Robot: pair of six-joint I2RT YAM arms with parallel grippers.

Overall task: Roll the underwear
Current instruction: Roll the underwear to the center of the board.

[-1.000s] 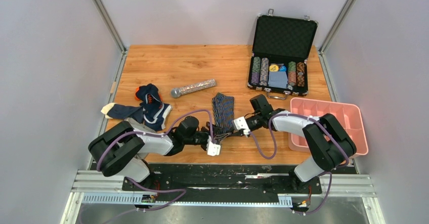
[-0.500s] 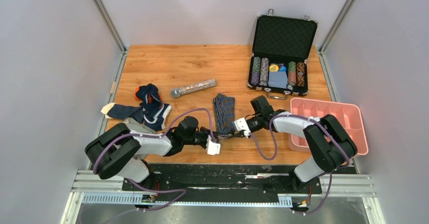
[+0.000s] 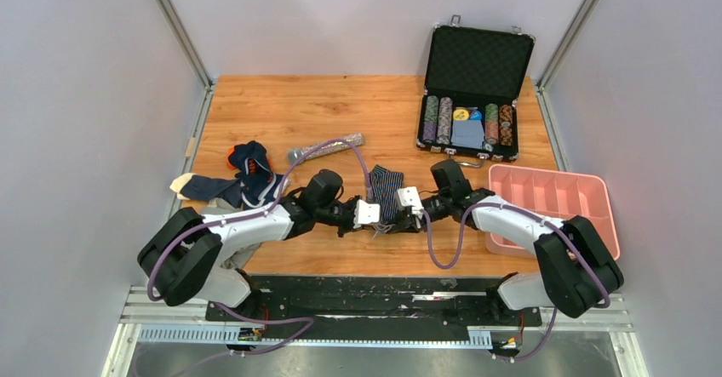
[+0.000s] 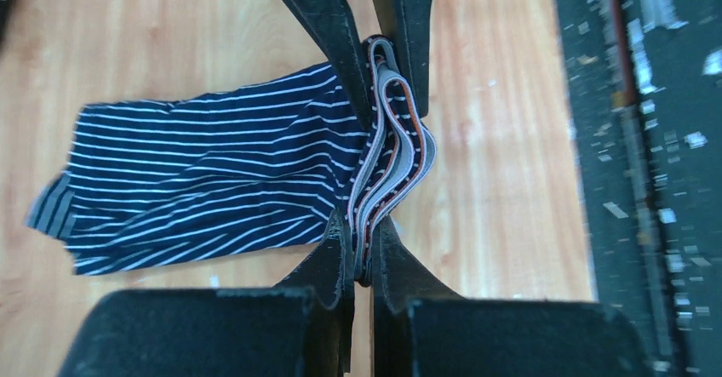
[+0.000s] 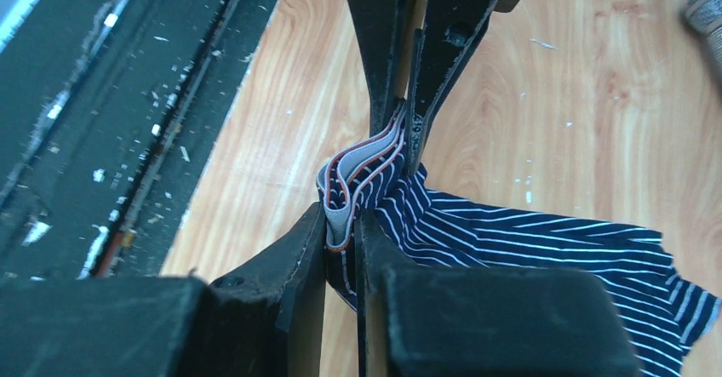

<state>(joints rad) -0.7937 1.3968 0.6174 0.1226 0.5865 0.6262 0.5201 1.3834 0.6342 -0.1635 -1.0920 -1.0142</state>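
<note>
The striped underwear (image 3: 387,191) lies mid-table, navy with thin white stripes (image 4: 213,173). Its grey and brown waistband (image 4: 396,156) is bunched in folds and lifted at the near end. My left gripper (image 3: 375,221) is shut on one end of that waistband, seen pinched in the left wrist view (image 4: 362,237). My right gripper (image 3: 402,220) is shut on the other end (image 5: 342,224), facing the left one across the band. The striped cloth (image 5: 545,245) trails flat on the wood behind. A plain navy underwear with an orange patch (image 3: 252,173) lies in a heap at the left.
A silver microphone (image 3: 328,148) lies behind the striped cloth. An open black case of poker chips (image 3: 472,96) stands at the back right. A pink compartment tray (image 3: 545,171) sits at the right. A cream cloth (image 3: 180,183) sticks out of the left heap.
My left gripper has closed on the waistband. Both grippers have risen a little with it, and the rest of the underwear lies about as it did.
</note>
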